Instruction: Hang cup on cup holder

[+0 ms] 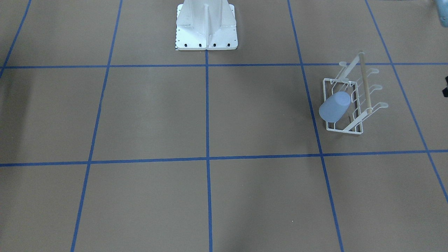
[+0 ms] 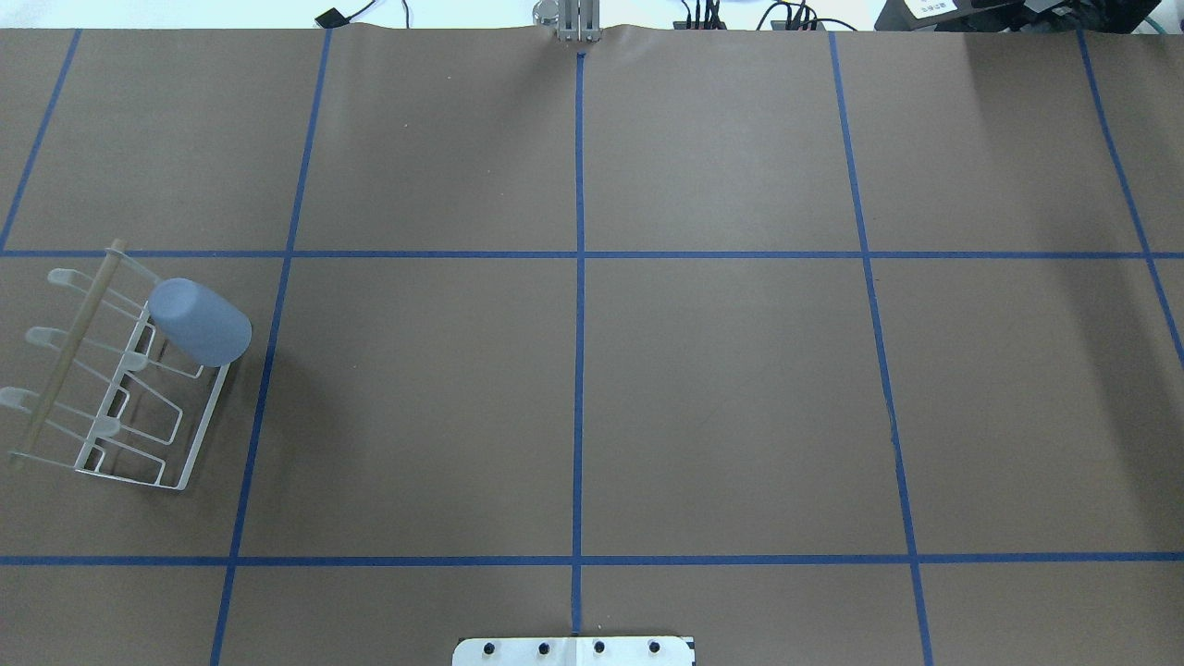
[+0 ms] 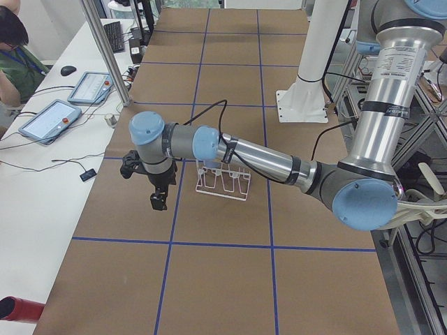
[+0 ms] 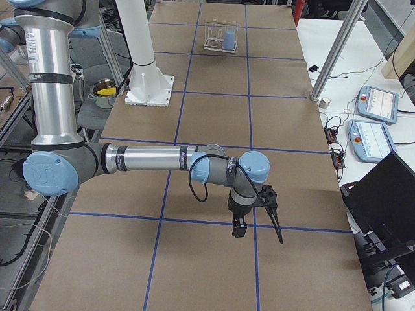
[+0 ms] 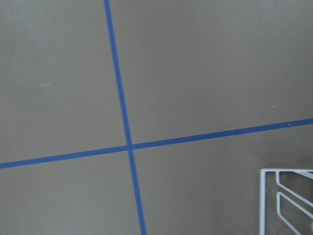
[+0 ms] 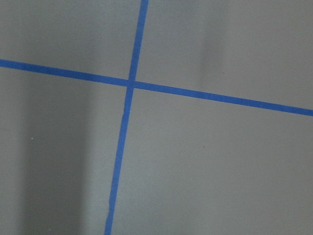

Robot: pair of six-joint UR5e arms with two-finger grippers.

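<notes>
The light-blue cup (image 1: 335, 106) hangs mouth-down and tilted on a prong at one end of the white wire cup holder (image 1: 365, 84). Both show in the overhead view, cup (image 2: 199, 321) and holder (image 2: 65, 361), at the table's left edge. The holder's base corner shows in the left wrist view (image 5: 286, 200). My left gripper (image 3: 159, 200) hovers above the table beside the holder (image 3: 223, 183), apart from it; it is open. My right gripper (image 4: 259, 232) hangs over the table far from the cup (image 4: 228, 40); it is open.
The white robot pedestal (image 1: 206, 26) stands at the table's middle, on the robot's side. Blue tape lines (image 2: 579, 277) grid the brown table. Tablets and cables lie on the side bench (image 3: 49, 118), where an operator sits.
</notes>
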